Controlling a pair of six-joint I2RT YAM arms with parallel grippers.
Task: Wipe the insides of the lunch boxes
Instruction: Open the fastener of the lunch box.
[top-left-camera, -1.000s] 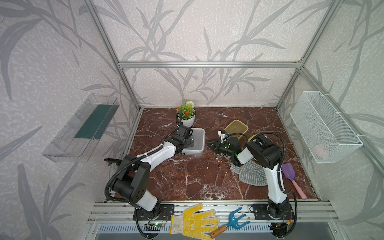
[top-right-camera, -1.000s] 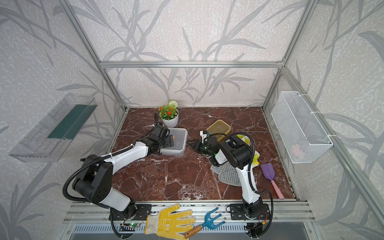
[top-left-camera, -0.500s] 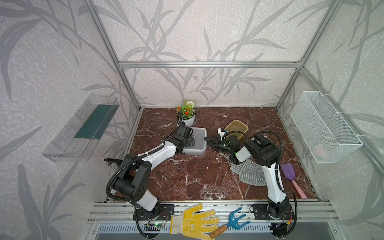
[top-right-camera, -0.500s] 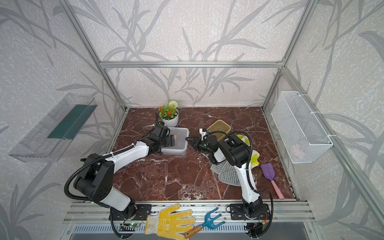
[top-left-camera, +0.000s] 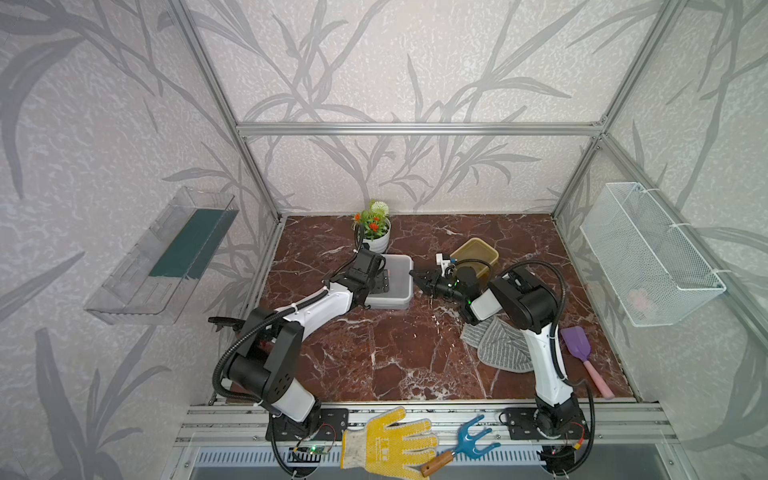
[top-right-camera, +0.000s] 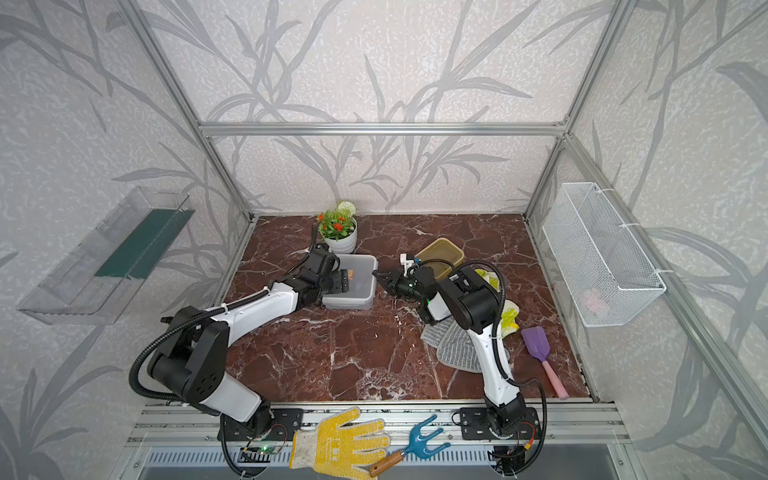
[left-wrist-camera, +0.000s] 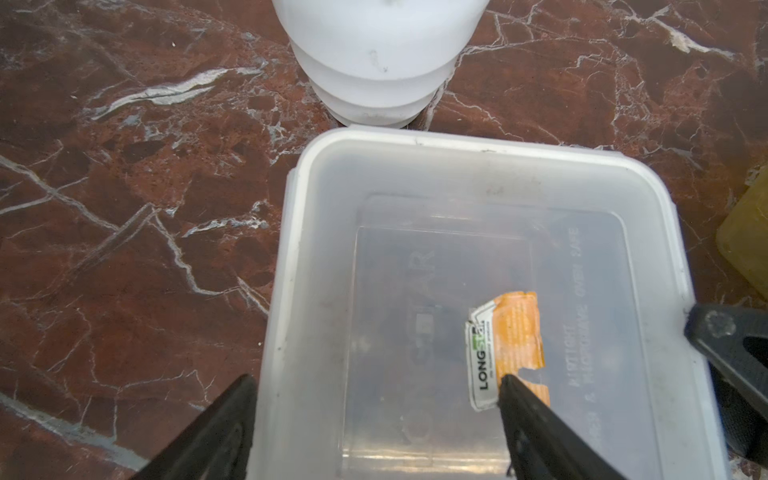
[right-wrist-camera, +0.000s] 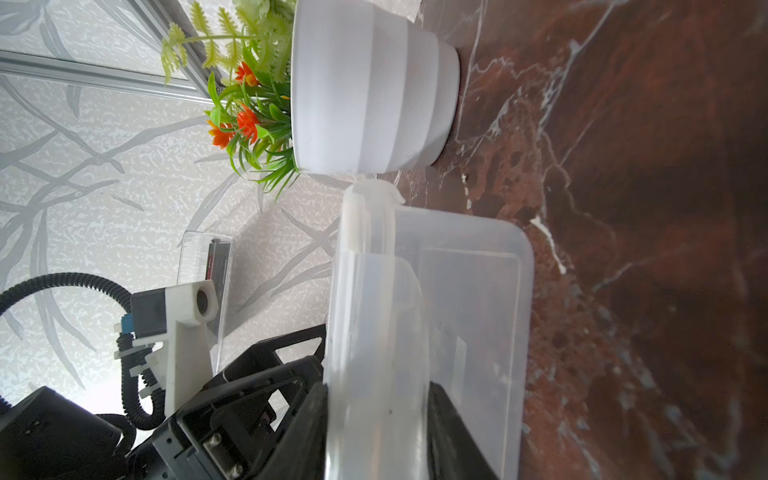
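**Q:** Entries from the front edge of the table inward?

**A:** Striped grey cloth (top-left-camera: 498, 345), loose and flat, front-right quarter, beside the right arm's base. Probably staged there for the wiping; no gripper holds it.

**Q:** Item: clear greyish lunch box (top-left-camera: 397, 282)?

**A:** Back half of the table, slightly left of centre, sitting flat with its opening facing up. Its long axis runs roughly from the front edge to the back edge. The lid is off, but wiping has likely not begun.

**Q:** Why are both arms at it?

**A:** Left gripper (left-wrist-camera: 376, 382): jaws wide apart, one finger outside the box's left wall, the other over its top. This reads as bracing. Right gripper (right-wrist-camera: 376, 399): jaws straddle the box's rim on the right side, narrowly spaced. I cannot tell whether they are clamped on it. The likely aim is to hold the box steady for wiping.

**Q:** Further back?

**A:** Amber lunch box (top-left-camera: 478, 253): back half, right of centre, just behind the right gripper, turned at an angle to the table's edges and untouched. White flower pot (top-left-camera: 378, 239): just behind the clear box's back-left corner, near the back edge.
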